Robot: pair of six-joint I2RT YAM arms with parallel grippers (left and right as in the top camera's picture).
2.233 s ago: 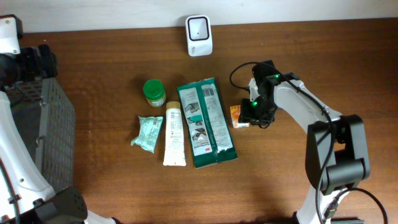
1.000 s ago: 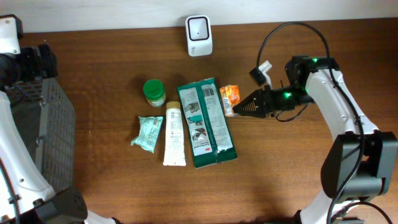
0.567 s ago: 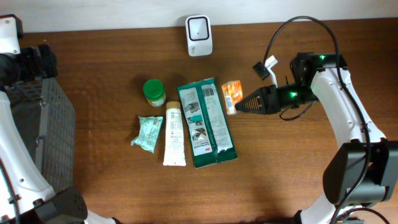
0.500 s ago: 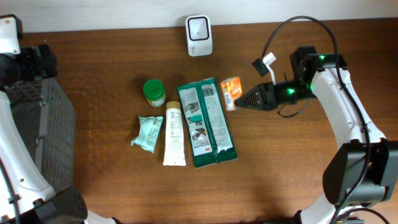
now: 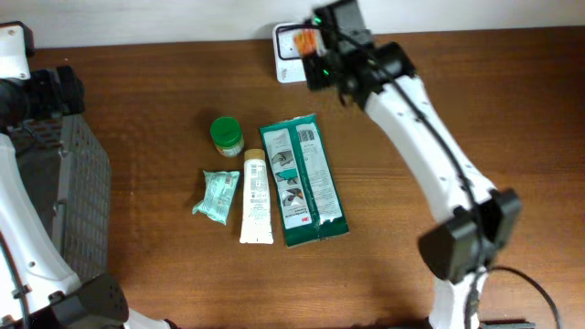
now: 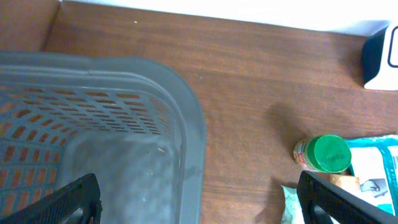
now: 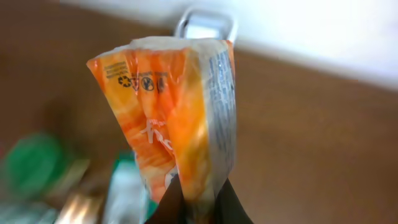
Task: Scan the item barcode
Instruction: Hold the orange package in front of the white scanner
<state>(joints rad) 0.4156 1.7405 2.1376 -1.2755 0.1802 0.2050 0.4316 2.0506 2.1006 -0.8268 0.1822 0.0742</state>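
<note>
Swung from mid-table to the far edge, the right gripper point(image 5: 318, 57) pinches the crinkled orange plastic sachet point(image 7: 174, 118) by its lower end, holding it upright just before the white boxy barcode scanner point(image 5: 291, 68). The left gripper point(image 6: 199, 205), jaws spread wide and empty, hangs above the grey perforated plastic basket point(image 6: 93, 124) at the table's left edge.

A basket point(image 5: 73, 183) sits at the left of the table point(image 5: 164, 91). Mid-table, left to right: pouch point(image 5: 218, 196), tube point(image 5: 257, 196), pack point(image 5: 303, 180), with a jar point(image 5: 226, 133) behind the pouch. A scanner point(image 5: 291, 66) stands at the back edge, a packet point(image 5: 307, 41) held close before it
</note>
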